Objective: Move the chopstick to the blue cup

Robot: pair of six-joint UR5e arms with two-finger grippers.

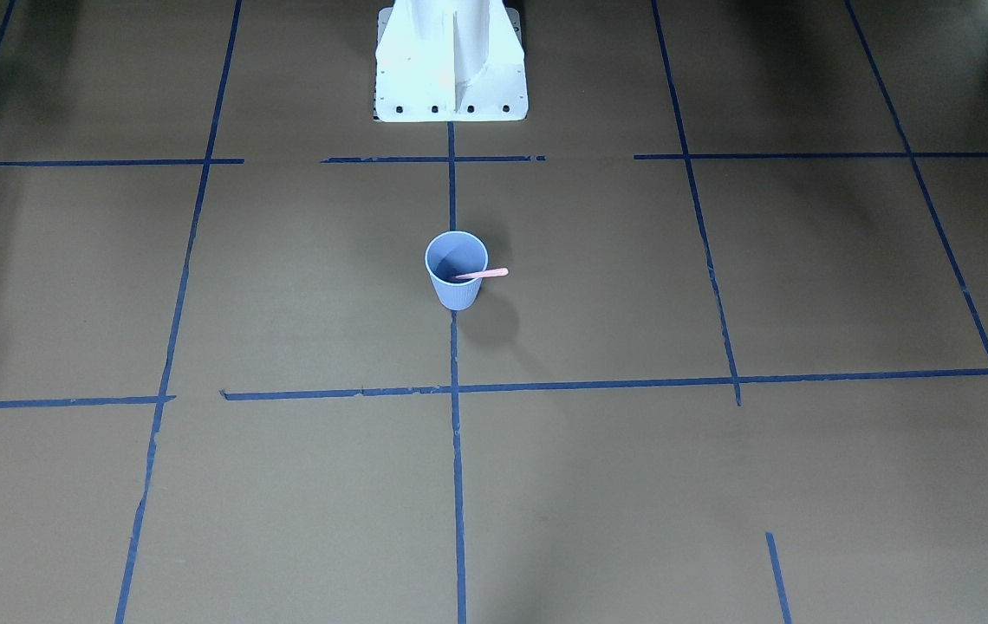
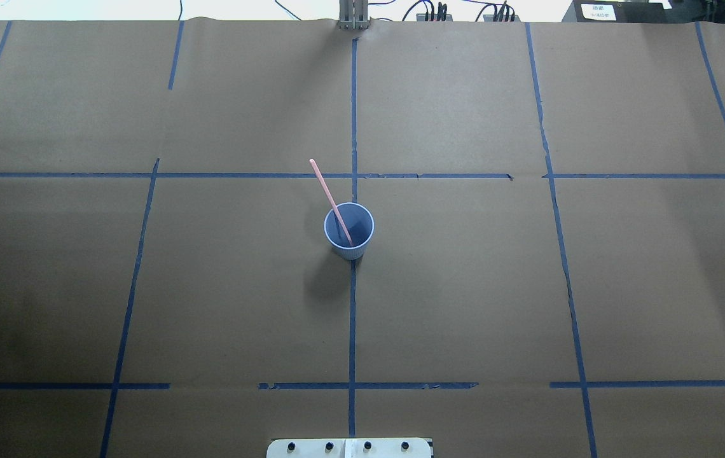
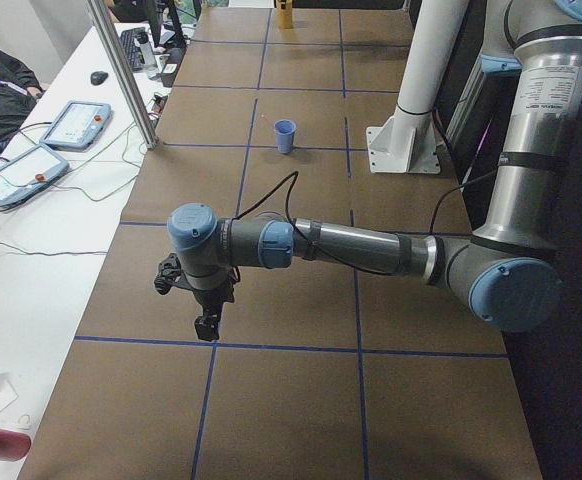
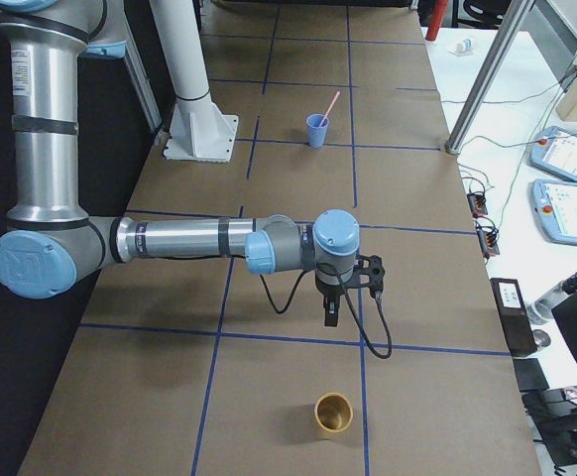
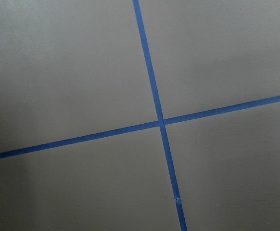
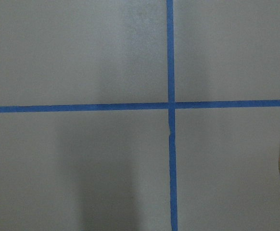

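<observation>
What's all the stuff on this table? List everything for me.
blue cup: one, pale blue, upright mid-table.
chopstick: one, pink, leaning inside the blue cup.
tan cup: one, yellowish, near the table's right end.
tape lines: many, dark blue, gridding the brown table.
pendants: two, grey-blue, on the side desk.
left gripper: one, black, above the table's left end; open or shut unclear.
right gripper: one, black, above the right end; likewise unclear.

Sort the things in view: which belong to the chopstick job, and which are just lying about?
Belongs to the job:
- chopstick, leaning inside the cup
- blue cup, upright at the table's middle

Just lying about:
- tan cup, at the table's right end
- control pendants, off the table's far side
</observation>
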